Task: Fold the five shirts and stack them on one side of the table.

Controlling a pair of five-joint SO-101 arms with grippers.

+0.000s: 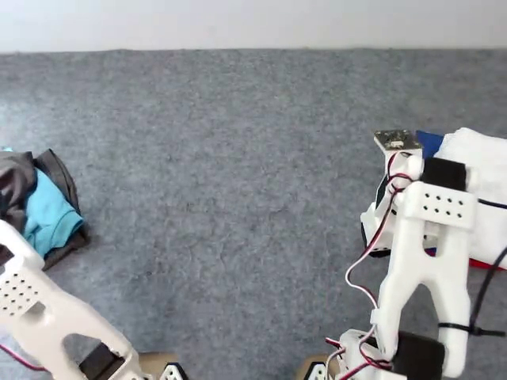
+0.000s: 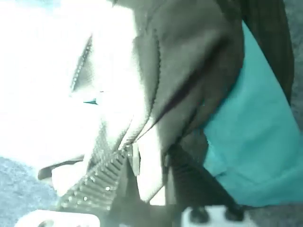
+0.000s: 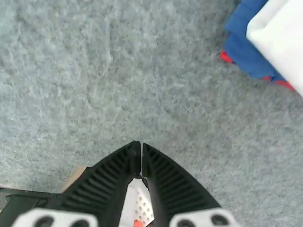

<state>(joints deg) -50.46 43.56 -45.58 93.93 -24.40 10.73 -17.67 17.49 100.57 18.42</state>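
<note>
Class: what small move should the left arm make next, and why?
Probably the left gripper should drag the dark shirt to the middle of the table: it lies crumpled with the teal shirt, unfolded, right by that gripper.

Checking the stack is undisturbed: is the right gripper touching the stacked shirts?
Apart. Right wrist view: right gripper shut over table, bare surface between it and the stacked shirts.

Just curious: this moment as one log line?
left gripper close over dark grey shirt and teal shirt | right gripper shut, empty, above grey felt table | white-blue-red shirt stack at right edge
</note>
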